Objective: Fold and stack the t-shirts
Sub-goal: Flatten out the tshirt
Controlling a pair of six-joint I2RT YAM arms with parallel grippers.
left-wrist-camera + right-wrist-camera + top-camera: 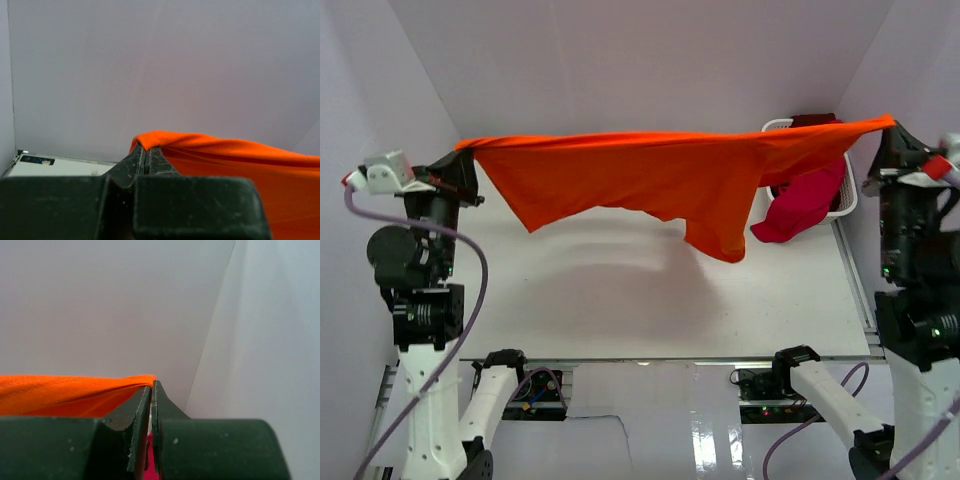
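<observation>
A large orange t-shirt (pixel 650 175) hangs stretched in the air across the table, held by its two top corners. My left gripper (pixel 463 148) is shut on its left corner; in the left wrist view the orange t-shirt (pixel 235 155) folds over the closed fingertips (pixel 145 152). My right gripper (pixel 890 125) is shut on the right corner, and the orange t-shirt (pixel 70 390) runs left from the closed tips (pixel 152 387). A crimson-magenta t-shirt (pixel 805 205) spills over the front of the white basket (pixel 845 205), with a dark red one (pixel 815 120) at its back.
The white lattice basket stands at the back right of the table (pixel 620 300), partly behind the hanging shirt. White walls close in at the left, back and right. Both arm bases sit at the near edge.
</observation>
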